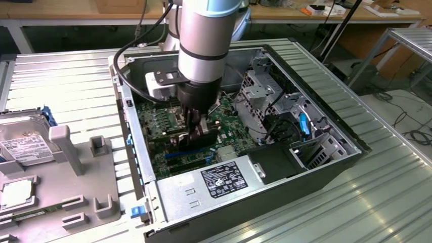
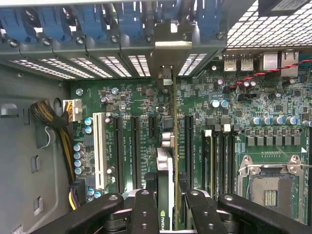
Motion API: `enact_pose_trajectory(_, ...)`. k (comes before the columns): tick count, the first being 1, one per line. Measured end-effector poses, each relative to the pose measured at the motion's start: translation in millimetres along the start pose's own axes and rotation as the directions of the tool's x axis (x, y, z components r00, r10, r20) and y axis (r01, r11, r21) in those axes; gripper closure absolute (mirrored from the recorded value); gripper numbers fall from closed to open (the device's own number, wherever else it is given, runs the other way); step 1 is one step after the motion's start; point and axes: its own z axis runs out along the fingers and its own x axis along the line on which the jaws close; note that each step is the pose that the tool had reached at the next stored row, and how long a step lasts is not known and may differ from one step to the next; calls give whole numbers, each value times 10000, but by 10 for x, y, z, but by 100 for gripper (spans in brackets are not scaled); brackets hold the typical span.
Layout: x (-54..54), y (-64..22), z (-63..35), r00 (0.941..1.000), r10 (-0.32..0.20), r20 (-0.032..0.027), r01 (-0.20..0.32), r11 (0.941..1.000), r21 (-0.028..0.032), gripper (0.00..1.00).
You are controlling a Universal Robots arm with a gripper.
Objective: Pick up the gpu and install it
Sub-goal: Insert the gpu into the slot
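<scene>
The gpu [image 1: 178, 141] is a thin dark card held edge-on inside the open computer case [image 1: 337, 131], low over the green motherboard [image 1: 159, 124]. My gripper [image 1: 196, 132] is shut on it from above. In the wrist view the gpu [image 2: 165, 161] runs between the black fingers [image 2: 145, 209] of the gripper [image 2: 165, 200], and its metal bracket end [image 2: 168, 48] meets the rear slot openings. The card lines up between the black expansion slots [image 2: 132, 146]. Whether it sits fully in a slot I cannot tell.
A silver power supply [image 1: 219, 185] fills the case's near end, and a metal drive cage [image 1: 263, 91] stands at the exterior view's right. A white slot [image 2: 99, 146], a cable bundle [image 2: 53, 114] and the processor socket [image 2: 268, 187] flank the card. A hard drive [image 1: 24, 147] lies on a grey fixture outside.
</scene>
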Motion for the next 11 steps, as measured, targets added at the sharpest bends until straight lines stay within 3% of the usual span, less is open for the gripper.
enact_pose_trajectory(11,-29,5,1,10000,-18,-8,18,10000,1,73)
